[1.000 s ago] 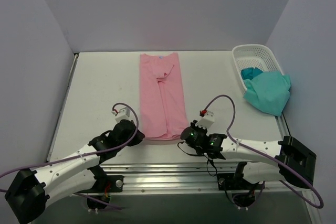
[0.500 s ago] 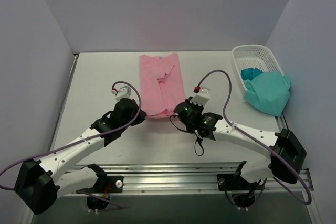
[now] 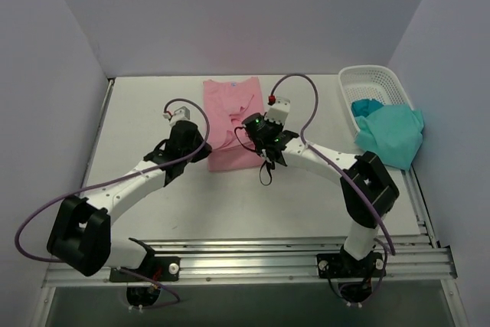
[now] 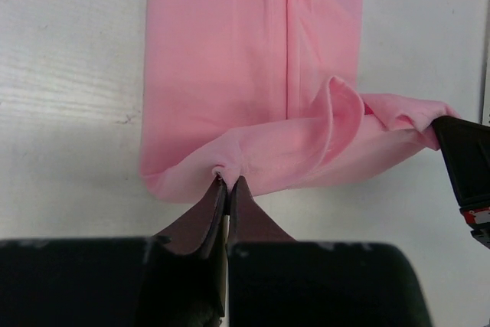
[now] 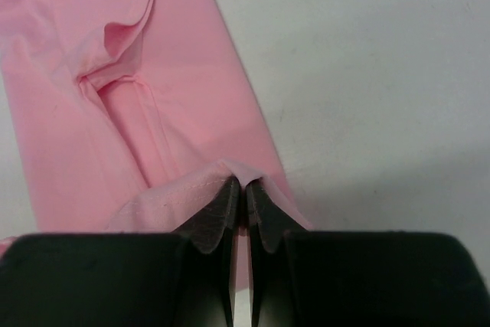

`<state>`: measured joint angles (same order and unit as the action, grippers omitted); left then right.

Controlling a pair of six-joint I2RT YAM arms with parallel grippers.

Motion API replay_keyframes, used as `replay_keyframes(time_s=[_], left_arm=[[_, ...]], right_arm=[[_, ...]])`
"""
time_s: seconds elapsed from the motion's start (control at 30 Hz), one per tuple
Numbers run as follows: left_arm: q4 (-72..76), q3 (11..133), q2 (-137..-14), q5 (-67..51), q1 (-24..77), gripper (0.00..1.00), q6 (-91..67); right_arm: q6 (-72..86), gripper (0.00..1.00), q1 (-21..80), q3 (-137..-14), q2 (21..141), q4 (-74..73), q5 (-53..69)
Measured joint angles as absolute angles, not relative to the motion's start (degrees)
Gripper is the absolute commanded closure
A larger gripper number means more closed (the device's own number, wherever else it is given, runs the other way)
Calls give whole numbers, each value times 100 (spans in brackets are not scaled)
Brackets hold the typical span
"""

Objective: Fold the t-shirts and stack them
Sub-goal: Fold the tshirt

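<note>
Both arms have swung forward from the near edge of the desk (image 3: 138, 112), taking the near hem of the pink t-shirt (image 3: 233, 105) up the strip toward its collar. What was a long flat band is now about three quarters of that length, with its lower part turned back over the rest.

The left jaws are clamped on the hem's left corner, a small pinch of cloth caught right at their tips. The right jaws are clamped on the right corner in the same way. Between them the raised edge sags and bunches in a soft hump.

The pink t-shirt (image 4: 230, 74) lies at the middle of the desk toward the back. The teal-green t-shirt (image 3: 392, 135) hangs over the rim of the white lattice basket (image 3: 373, 74), well apart on the right.

This looks like the halving fold of the first shirt, partway done. The next move likely calls for carrying both corners level until hem meets collar, then lowering and letting go together so the slack middle settles without a crease
</note>
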<state>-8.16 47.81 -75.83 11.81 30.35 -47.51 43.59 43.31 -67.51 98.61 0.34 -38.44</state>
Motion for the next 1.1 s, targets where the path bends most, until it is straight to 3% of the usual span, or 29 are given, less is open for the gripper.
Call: replay_keyframes(time_s=[0.3,0.77,1.0,1.03,1.07,1.1], left_arm=[[-255,5854,-9002,545,2589,98,-4453],[62,6866,-10243,-172,1778,98,-4246],[349,7675,-11566,-620,1448,98,-4191],[381,7830,-11791,-694,1406,98,-4182],[403,7999,-12018,-764,1367,98,-4174],[397,8191,-12261,-840,1326,97,-4174]], right_arm=[[4014,100,3979,-7979,11041,117,-3500],[3610,100,3380,-9784,12416,106,-2956],[3557,100,3098,-10610,13469,86,-2613],[3551,94,3052,-10761,13655,62,-2563],[3551,66,3006,-10912,13837,14,-2508],[3564,44,2971,-11032,13974,-25,-2464]])
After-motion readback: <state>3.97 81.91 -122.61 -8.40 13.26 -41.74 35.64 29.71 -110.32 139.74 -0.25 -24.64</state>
